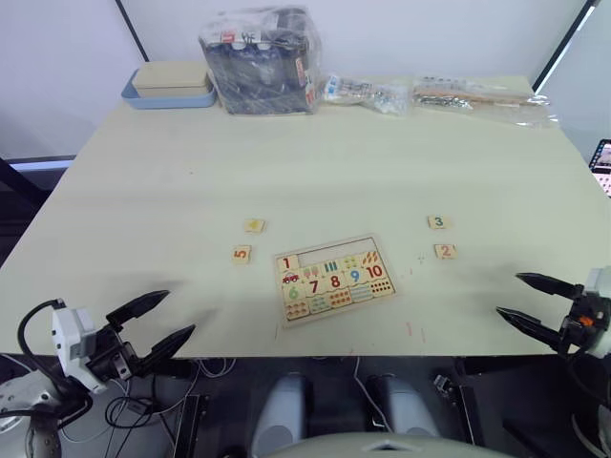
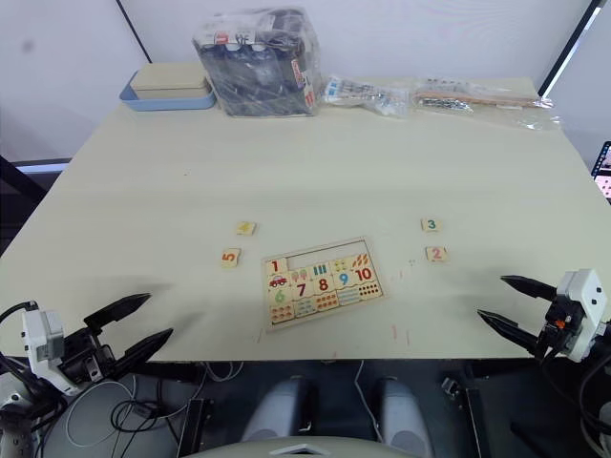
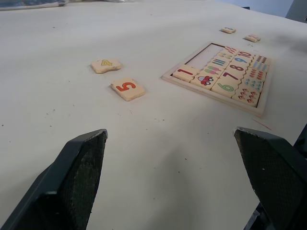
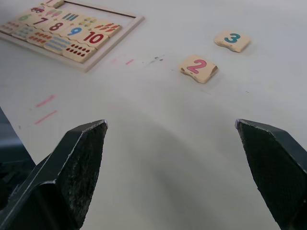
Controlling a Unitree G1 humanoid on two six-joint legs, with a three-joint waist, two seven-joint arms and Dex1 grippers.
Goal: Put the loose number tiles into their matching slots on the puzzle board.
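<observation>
From the head views I see the puzzle board [image 1: 333,280] lying flat near the front middle of the counter [image 1: 315,162], its long axis running left to right and slightly skewed, right end farther from me. The 1 tile [image 1: 285,263] sits in the top row's left slot; the other slots [image 1: 320,256] in that row look empty. Loose tiles lie on the counter: the 4 tile [image 1: 254,226] and 5 tile [image 1: 242,254] left of the board, the 3 tile [image 1: 437,222] and 2 tile [image 1: 444,251] to its right. Both hands hover at the front edge — left hand [image 1: 160,324], right hand [image 1: 523,300] — fingers spread wide, holding nothing. At the far edge are a blue-edged tray [image 1: 170,88] and plastic-wrapped packages [image 1: 263,59].

The left wrist view looks between parted fingers [image 3: 72,182] towards the 5 and 4 tiles, with the board beyond.

The right wrist view shows parted fingers [image 4: 67,177] — the 2 and 3 tiles lie ahead.
</observation>
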